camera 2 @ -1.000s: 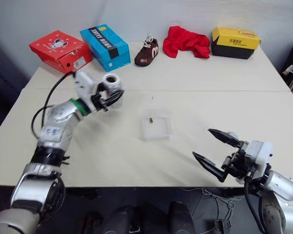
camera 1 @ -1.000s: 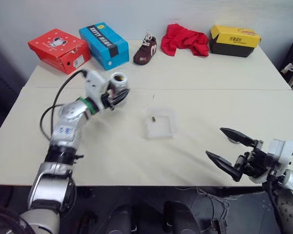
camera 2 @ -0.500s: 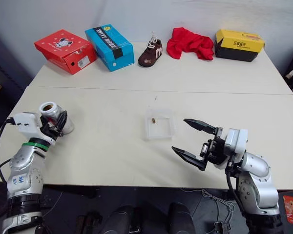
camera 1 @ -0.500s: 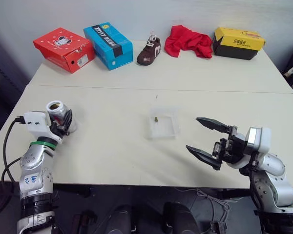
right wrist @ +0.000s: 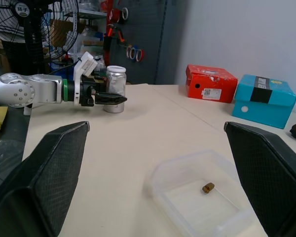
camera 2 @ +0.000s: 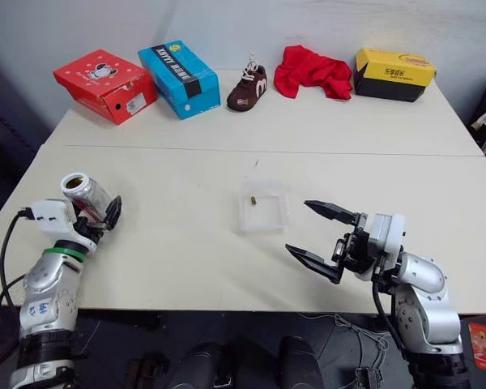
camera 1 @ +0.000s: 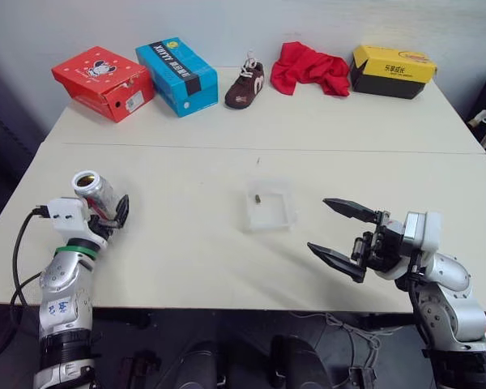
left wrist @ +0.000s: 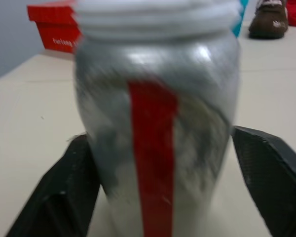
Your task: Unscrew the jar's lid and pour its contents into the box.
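Jar-wise, the small clear cylindrical jar (camera 1: 93,191) with a red vertical label stripe stood upright on the pale cream table (camera 1: 186,259) near its left edge, its mouth open and no cap on it. The left gripper (camera 1: 107,212) sat around the jar's lower part with its two black fingers (left wrist: 71,192) spread on either side of the glass. In the left wrist view a sliver of table showed between the jar and the finger on one side, while the other finger lay right at the jar's wall; whether it touched could not be told.

Near the middle of the table lay the small shallow square tray of clear plastic (camera 1: 270,206), well apart from the jar. One tiny dark brownish piece (camera 1: 259,198) rested inside it, toward the corner nearer the jar.

The right gripper (camera 1: 340,235) hovered above the near right part of the table, just beside the tray, pointing across toward it. Its black fingers (camera 1: 352,210) were spread wide with nothing between them.

Along the far edge of the table stood a red cardboard shoebox (camera 1: 102,82), a blue cardboard shoebox (camera 1: 176,74), a small brown shoe with white laces (camera 1: 243,84), a crumpled red cloth (camera 1: 308,67) and a yellow-lidded black shoebox (camera 1: 392,69), all well apart from both grippers.
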Controlling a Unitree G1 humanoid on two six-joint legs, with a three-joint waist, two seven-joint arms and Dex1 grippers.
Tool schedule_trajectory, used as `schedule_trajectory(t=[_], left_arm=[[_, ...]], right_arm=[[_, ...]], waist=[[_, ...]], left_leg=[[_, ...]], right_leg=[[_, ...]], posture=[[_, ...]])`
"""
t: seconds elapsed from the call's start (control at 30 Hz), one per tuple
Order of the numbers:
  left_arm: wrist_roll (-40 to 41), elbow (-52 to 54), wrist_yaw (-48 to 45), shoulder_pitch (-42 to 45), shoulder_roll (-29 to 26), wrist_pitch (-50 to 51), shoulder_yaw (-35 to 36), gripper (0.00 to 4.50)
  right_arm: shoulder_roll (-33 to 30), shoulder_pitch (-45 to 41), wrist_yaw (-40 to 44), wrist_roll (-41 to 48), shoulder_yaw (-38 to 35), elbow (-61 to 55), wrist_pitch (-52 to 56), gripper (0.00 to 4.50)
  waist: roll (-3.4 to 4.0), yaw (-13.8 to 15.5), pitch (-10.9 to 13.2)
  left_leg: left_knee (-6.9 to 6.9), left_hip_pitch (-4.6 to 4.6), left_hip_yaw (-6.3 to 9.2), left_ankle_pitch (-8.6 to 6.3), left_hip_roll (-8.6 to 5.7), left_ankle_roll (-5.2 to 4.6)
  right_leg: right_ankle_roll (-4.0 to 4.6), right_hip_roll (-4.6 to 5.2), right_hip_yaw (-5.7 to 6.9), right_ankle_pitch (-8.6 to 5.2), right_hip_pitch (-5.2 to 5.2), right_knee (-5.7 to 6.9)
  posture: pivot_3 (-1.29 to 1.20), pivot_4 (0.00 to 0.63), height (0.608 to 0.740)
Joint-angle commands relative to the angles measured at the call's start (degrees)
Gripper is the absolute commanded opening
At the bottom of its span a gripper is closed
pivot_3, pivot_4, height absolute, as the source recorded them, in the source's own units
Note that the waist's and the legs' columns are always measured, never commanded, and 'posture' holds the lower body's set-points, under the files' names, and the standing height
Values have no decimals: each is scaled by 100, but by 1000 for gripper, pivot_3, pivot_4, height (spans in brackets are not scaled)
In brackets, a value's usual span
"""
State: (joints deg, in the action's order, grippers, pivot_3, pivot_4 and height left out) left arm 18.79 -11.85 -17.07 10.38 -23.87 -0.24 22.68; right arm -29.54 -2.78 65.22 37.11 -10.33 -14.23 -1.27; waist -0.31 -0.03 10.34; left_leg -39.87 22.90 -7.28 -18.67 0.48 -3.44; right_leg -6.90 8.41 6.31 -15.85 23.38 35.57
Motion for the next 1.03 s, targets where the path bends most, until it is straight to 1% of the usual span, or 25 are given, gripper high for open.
schedule_trajectory(t=[0.03,0.2,0.27,0.4,0.53,0.67,0.77,0.87,0.93,1.03], left_arm=[[83,229,-71,-104,-135,-43,198,4452],[140,289,-361,-471,-281,53,267,4452],[329,376,-622,-641,-315,135,308,4452],[321,791,-1337,-1300,-708,105,295,4452],[423,1415,-2249,-2146,-1324,52,443,4452],[461,2203,-3244,-3009,-1972,-100,527,4452],[545,2579,-3977,-3541,-2381,-169,743,4452],[627,2591,-4251,-3702,-2511,-144,927,4452],[549,2426,-4265,-3660,-2548,-189,1107,4452],[652,2372,-4258,-3502,-2479,-100,1218,4452]], right_arm=[[-174,355,43,168,-480,-132,-110,4500],[-207,1082,21,236,-867,-251,-118,4500],[-193,1321,-22,226,-1012,-270,-153,4500],[-257,1731,54,206,-1384,-238,-332,4500],[-596,1743,372,292,-1695,-121,-368,4500],[-1206,1653,1056,254,-1892,343,-394,4500],[-1628,1609,1514,277,-2044,752,-328,4500],[-1948,1513,1920,180,-2079,1165,-428,4500],[-2124,1394,2022,82,-2113,1490,-442,4500],[-2132,1254,2060,68,-2105,1690,-505,4500]], waist=[[-1,20,-1],[-3,4,-2],[-3,-5,-2],[-5,-19,-3],[-5,-21,-3],[-3,-10,-4],[-1,8,-5],[9,2,-9],[10,-5,-9],[10,-7,-9]], left_leg=[[0,0,2,-2,-1,4],[10,-1,1,-19,-2,25],[14,-3,-1,-19,-2,26],[29,-14,-6,-21,2,33],[72,-56,-47,-23,6,37],[86,-67,-63,-27,15,41],[95,-67,-68,-29,19,43],[105,-68,-72,-31,24,47],[108,-70,-76,-32,28,49],[111,-72,-79,-32,36,54]], right_leg=[[0,2,-1,0,0,-3],[0,5,-8,0,-2,-7],[0,4,-9,0,-1,-16],[2,4,-16,-1,-1,-37],[8,13,-25,-3,-10,-58],[25,15,-29,-7,-1,-69],[38,16,-26,-11,6,-77],[53,16,-20,-19,6,-77],[59,16,-15,-23,7,-77],[63,14,-3,-25,8,-77]], posture=[[0,150,740],[0,150,740],[0,150,740],[0,150,740],[0,150,740],[0,150,740],[0,150,740],[0,150,740],[0,150,740],[0,150,740]])
